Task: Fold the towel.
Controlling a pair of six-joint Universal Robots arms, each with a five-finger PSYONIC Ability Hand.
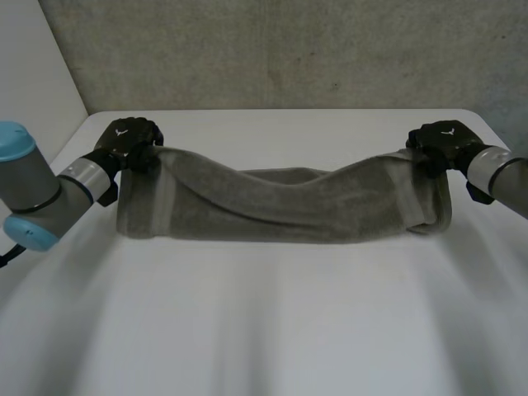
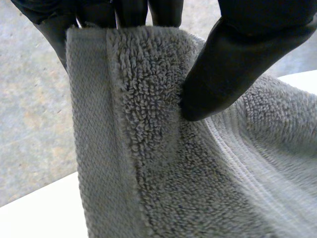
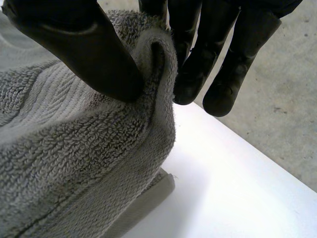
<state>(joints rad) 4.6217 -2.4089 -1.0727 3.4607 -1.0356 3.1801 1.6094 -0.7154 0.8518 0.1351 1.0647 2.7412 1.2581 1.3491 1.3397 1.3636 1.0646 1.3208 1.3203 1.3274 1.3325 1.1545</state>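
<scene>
A grey towel (image 1: 285, 202) stretches across the white table (image 1: 264, 322), its far edge lifted at both ends and sagging in the middle. My left hand (image 1: 128, 140) is shut on the towel's left far corner; in the left wrist view the thumb (image 2: 233, 69) presses the towel (image 2: 163, 163) against the fingers behind it. My right hand (image 1: 441, 144) is shut on the right far corner; in the right wrist view the thumb (image 3: 84, 54) pinches a fold of towel (image 3: 74, 158) against the fingers (image 3: 198, 64).
A rough grey wall (image 1: 280, 49) rises behind the table's far edge. The table's right side edge (image 3: 257, 148) runs close beside my right hand, with grey floor (image 3: 287, 99) beyond it. Bare table lies in front of the towel.
</scene>
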